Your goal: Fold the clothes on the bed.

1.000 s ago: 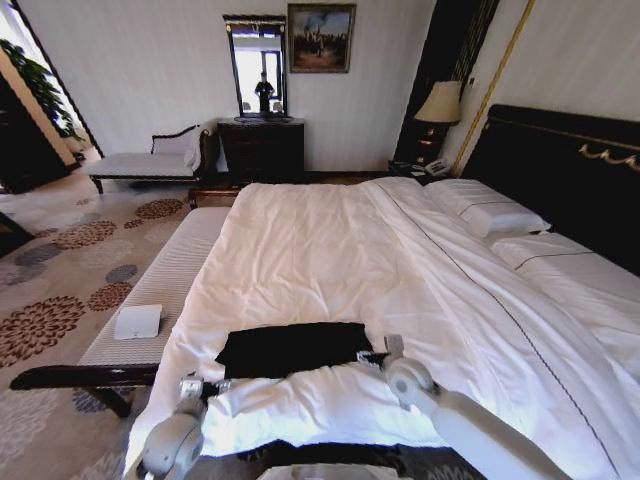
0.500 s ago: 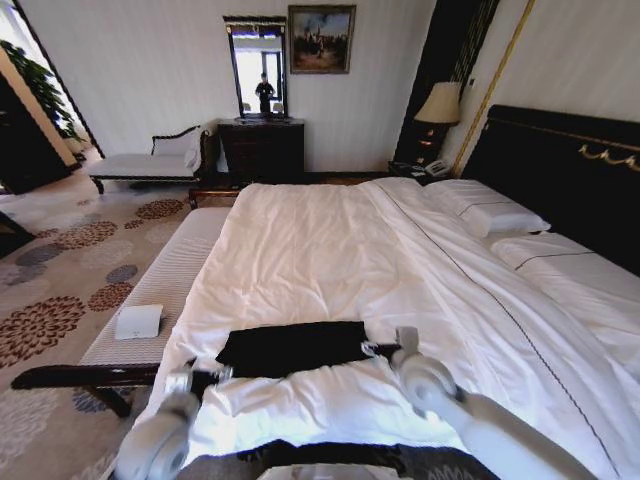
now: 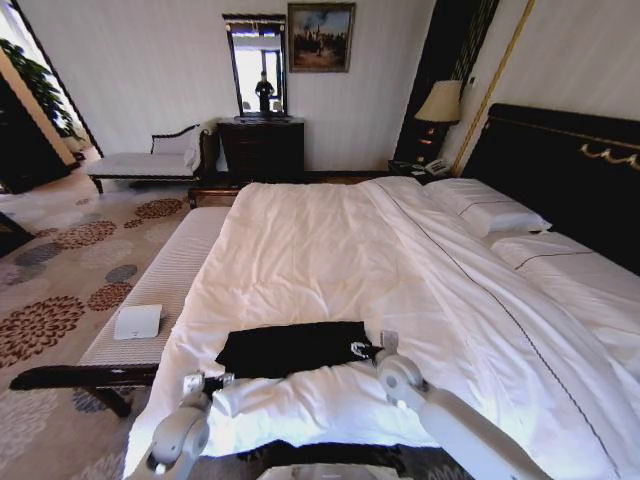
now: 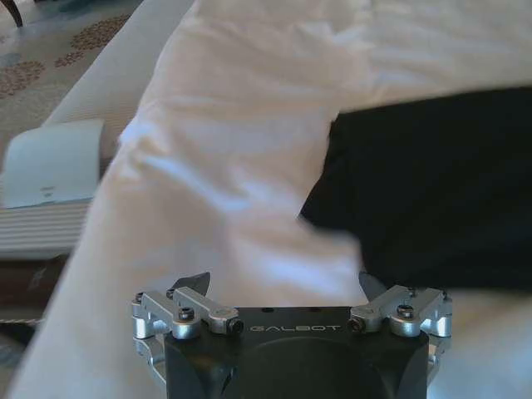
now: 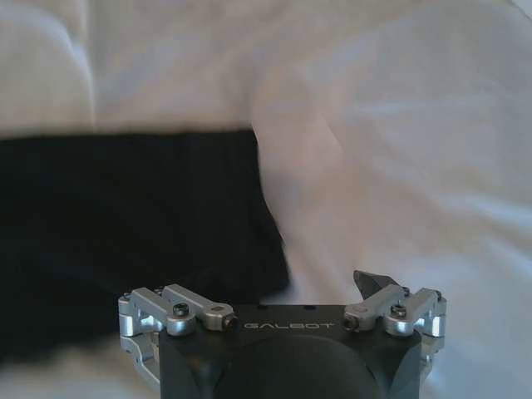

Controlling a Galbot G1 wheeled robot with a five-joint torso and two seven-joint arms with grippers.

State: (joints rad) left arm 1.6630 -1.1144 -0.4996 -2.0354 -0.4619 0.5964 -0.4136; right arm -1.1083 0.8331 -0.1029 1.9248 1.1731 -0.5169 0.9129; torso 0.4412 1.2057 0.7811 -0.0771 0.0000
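Pale grey rounded arms, black wrist block marked GALBOT, silver screw-fastened linkages on each end effector.

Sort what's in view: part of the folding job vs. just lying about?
Job:
black T-shirt, folded flat near the bed's foot
bed
left gripper and right gripper, fingers open, at the shirt's two ends

Lying about:
white box on the striped bench
pillows
lamp

Both arms move inward.
The left gripper (image 3: 208, 381) and right gripper (image 3: 368, 349) close in on the black T-shirt (image 3: 292, 347), fingers spread.
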